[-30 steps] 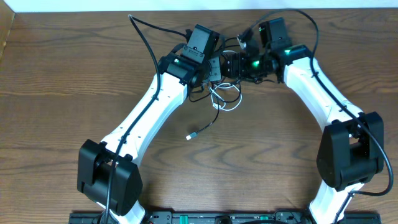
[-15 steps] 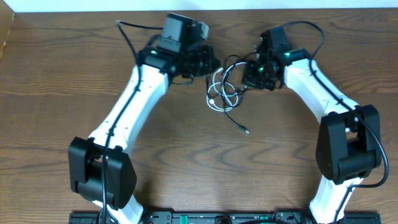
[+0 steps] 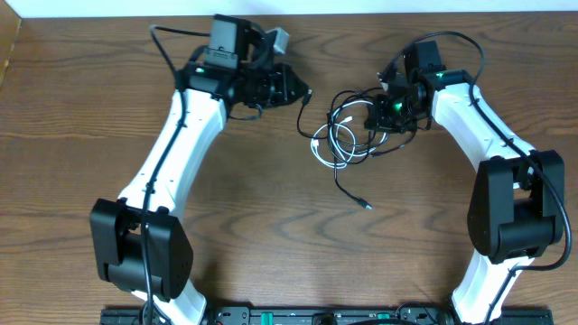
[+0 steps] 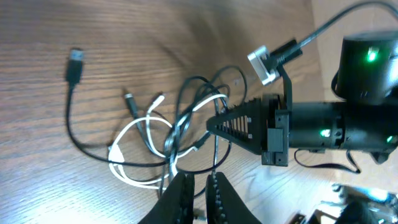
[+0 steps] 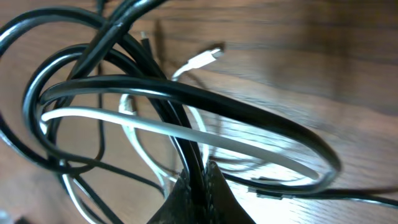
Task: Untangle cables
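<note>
No legible text, labels, brands or numbers in any view. Nothing readable on the white-shelled robot arms [image 3: 172, 153], the thin black and white cables [image 3: 339, 140] or the brown wood-grain bench [image 3: 72, 135].

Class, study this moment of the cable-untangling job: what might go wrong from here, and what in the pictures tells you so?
1. The right tool grips the black cable where loops of the white cable cross it, so pulling may tighten the knot.
2. Nothing visibly holds the white cable, and the left tool sits apart from the bundle, so it may simply drag along.
3. The loose black plug could snag in a loop.
</note>
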{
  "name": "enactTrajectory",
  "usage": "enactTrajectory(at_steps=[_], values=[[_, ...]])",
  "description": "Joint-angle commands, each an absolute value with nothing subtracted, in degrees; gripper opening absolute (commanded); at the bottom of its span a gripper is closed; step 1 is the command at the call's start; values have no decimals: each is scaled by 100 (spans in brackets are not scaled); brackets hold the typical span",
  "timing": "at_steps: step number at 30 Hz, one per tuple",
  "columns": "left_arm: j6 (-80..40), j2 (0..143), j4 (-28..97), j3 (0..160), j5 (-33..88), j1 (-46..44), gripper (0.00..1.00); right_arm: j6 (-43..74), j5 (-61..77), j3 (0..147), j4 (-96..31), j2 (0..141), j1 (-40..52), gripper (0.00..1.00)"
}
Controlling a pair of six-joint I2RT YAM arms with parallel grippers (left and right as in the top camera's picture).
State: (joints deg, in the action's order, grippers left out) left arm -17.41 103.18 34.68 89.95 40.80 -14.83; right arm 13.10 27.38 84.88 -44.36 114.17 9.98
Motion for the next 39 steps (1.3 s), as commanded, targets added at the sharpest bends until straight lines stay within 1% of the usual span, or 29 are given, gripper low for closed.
enactTrajectory(at_steps=[1,3,4,6,9,12,22,29,31,32,33,34,35,36,37,38,39], values=[[-1549,10374,3457,8962,3785,-1835,25,893,3341,8458,-4377,11467,1035,1],[-1549,10429,3411,8962,3782,-1964,41,893,3341,8458,-4388,11467,1057,1],[-1551,10490,3395,8962,3680,-2062,45,893,3341,8458,-4397,11467,1061,1],[-1555,10602,3406,8962,3387,-2200,49,893,3341,8458,-4416,11467,1059,1],[-1719,10849,3393,8962,2517,-2383,50,893,3341,8458,-4462,11467,1059,1],[-1763,11183,3183,8962,2023,-2456,52,893,3341,8458,-4493,11467,1059,1],[-1763,11644,2359,8962,2023,-2462,52,893,3339,8458,-4480,11467,1059,1],[-1761,11920,2521,8958,1837,-2495,52,893,3308,8458,-4475,11467,1059,1],[-1577,12018,2694,8956,1831,-2578,52,893,3295,8458,-4482,11467,1059,1],[-1347,12025,2696,8956,1804,-2587,49,893,3295,8458,-4484,11467,1059,1],[-1284,12025,2698,8956,1682,-2587,43,893,3293,8458,-4482,11467,1059,1],[-1291,12025,2711,8956,1282,-2585,34,915,3216,8458,-4493,11467,1059,1],[-1295,12022,2716,8958,928,-2578,25,1236,2818,8458,-4580,11467,1059,1],[-1352,12016,2757,8962,493,-2567,14,1575,2377,8458,-4716,11467,1055,1],[-1387,12003,2814,8978,244,-2563,11,1811,1953,8458,-4875,11467,1048,1],[-1400,11950,2971,9030,-311,-2563,8,1966,1492,8458,-5050,11467,1044,1],[-1398,11865,3135,9100,-880,-2565,8,2051,1068,8458,-5238,11467,1044,1]])
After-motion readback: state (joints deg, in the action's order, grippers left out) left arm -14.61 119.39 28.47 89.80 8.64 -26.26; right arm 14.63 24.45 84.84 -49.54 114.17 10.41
